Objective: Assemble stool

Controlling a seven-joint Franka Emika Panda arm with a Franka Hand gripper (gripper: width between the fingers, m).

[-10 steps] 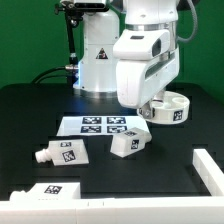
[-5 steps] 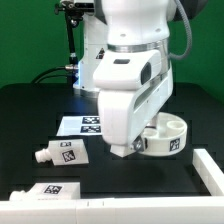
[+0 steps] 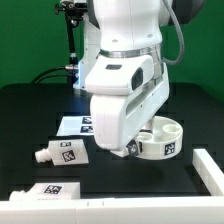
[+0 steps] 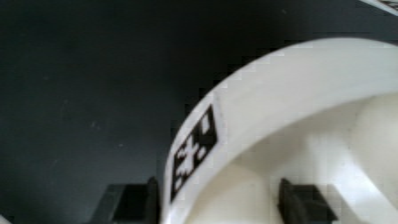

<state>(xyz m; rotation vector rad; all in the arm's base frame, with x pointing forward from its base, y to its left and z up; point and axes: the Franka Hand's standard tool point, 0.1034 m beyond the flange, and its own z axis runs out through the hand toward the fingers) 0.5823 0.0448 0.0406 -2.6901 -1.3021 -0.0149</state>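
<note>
The round white stool seat (image 3: 160,140) sits at the exterior view's right, low over the black table, with a tag on its wall. My gripper (image 3: 136,148) is at its near left rim, under the large white arm. In the wrist view the gripper (image 4: 217,205) straddles the seat's tagged wall (image 4: 199,140): one dark finger (image 4: 130,204) outside it, the other inside the seat, shut on the rim. One white leg (image 3: 62,153) lies on the table at the left. Another tagged leg (image 3: 48,190) lies at the front left. A third leg is hidden behind the arm.
The marker board (image 3: 80,123) lies flat behind the arm, partly covered by it. A white raised border (image 3: 210,172) runs along the table's front and right side. The robot base (image 3: 92,55) stands at the back.
The arm has come down and toward the front with the seat, which now sits lower and slightly further left. The leg near the marker board is now hidden by the arm.
</note>
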